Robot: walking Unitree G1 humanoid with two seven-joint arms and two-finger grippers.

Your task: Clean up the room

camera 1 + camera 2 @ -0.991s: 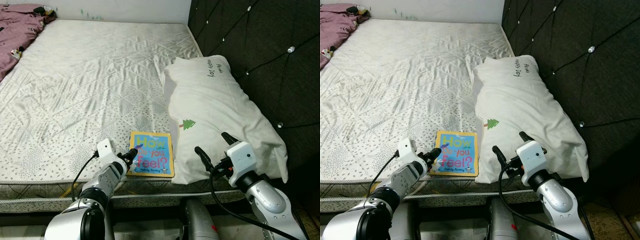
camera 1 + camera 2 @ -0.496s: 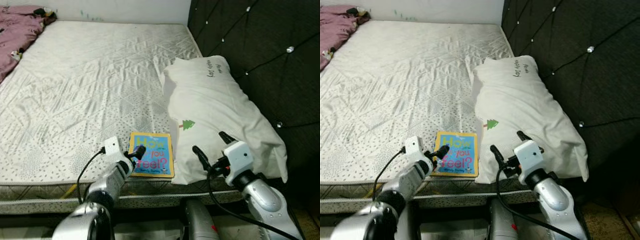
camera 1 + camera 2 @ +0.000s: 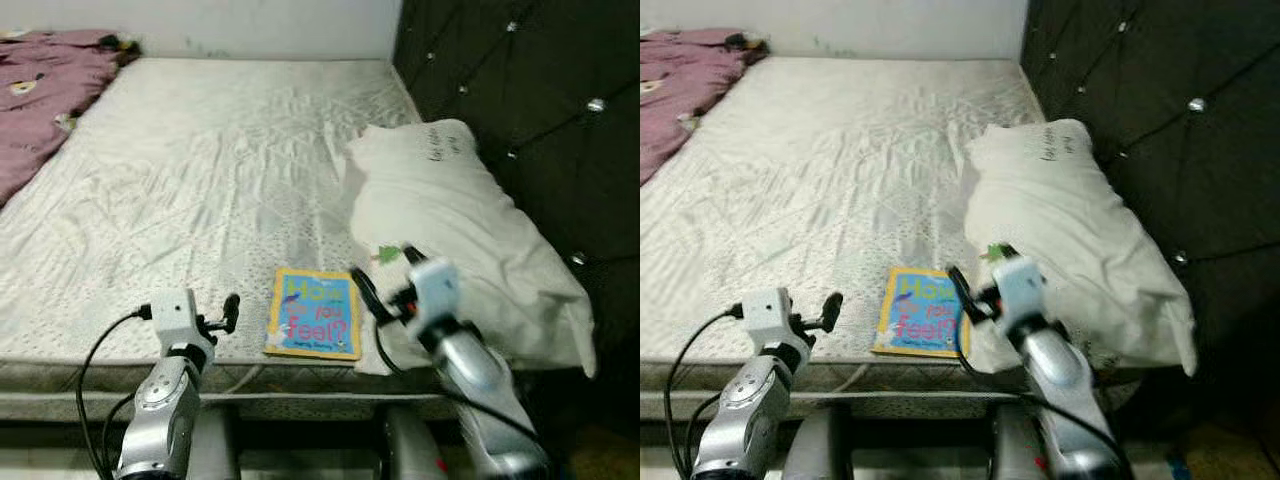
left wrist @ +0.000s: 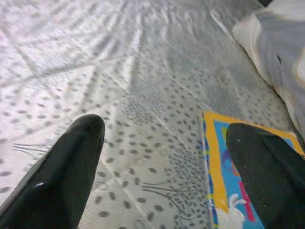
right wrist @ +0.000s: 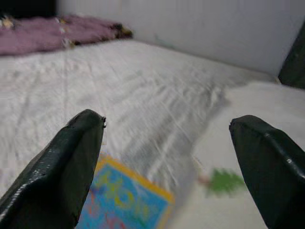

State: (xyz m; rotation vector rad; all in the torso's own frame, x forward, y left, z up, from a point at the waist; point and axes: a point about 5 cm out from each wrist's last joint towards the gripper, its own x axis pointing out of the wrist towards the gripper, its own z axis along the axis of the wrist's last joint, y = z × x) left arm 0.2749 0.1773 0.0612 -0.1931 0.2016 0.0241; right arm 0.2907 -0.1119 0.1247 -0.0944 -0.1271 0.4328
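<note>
The left claw [image 3: 215, 318] hangs with fingers spread over the bed's front edge, holding nothing, just left of the picture book [image 3: 314, 327]. The right claw [image 3: 385, 285], also spread wide and empty, hovers just right of the book, over the near end of the white pillow [image 3: 455, 225]. The book lies flat, cover up, on the pale mattress [image 3: 200, 180], close to its front edge and touching the pillow. A purple blanket [image 3: 45, 110] is bunched at the far left corner, and a dark tufted headboard [image 3: 560, 120] runs along the right.
</note>
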